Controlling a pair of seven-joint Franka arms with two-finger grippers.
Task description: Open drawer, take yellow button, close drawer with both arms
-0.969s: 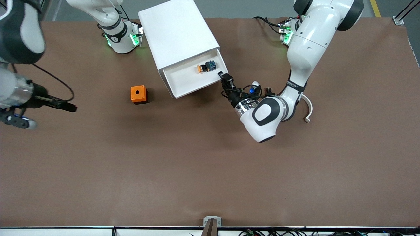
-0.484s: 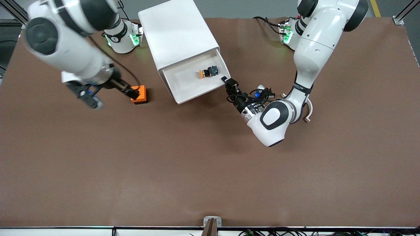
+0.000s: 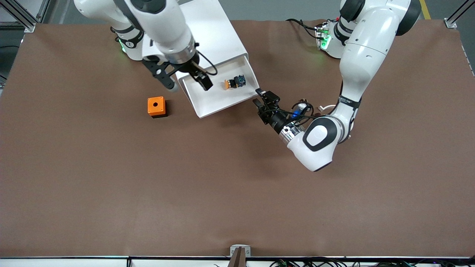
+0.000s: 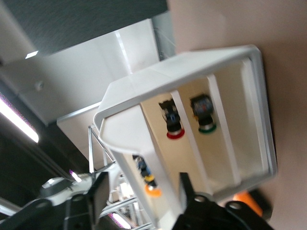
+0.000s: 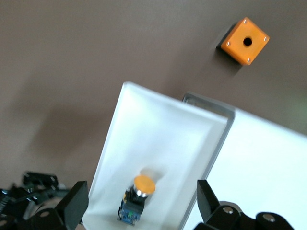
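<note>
The top drawer (image 3: 222, 105) stands pulled out of the white cabinet (image 3: 200, 37). The button (image 3: 233, 82), with an orange cap and a black and blue body, lies on its side in it. My right gripper (image 3: 205, 84) hangs open over the drawer, beside the button. In the right wrist view the button (image 5: 136, 196) lies between the open fingers of that gripper (image 5: 140, 189). My left gripper (image 3: 264, 98) is open and empty, low by the drawer's corner toward the left arm's end. In the left wrist view the drawer's wall (image 4: 124, 91) and the button (image 4: 152, 184) show between its (image 4: 141, 196) fingers.
An orange cube with a hole (image 3: 156, 106) sits on the brown table, toward the right arm's end from the drawer; it also shows in the right wrist view (image 5: 244, 40). A red-capped part (image 4: 173, 129) and a green-capped part (image 4: 205, 120) show in the cabinet's lower levels.
My right arm swung in from the right arm's end of the table, past the orange cube, to over the drawer. The drawer slid out a little. My left gripper drew back from its corner.
</note>
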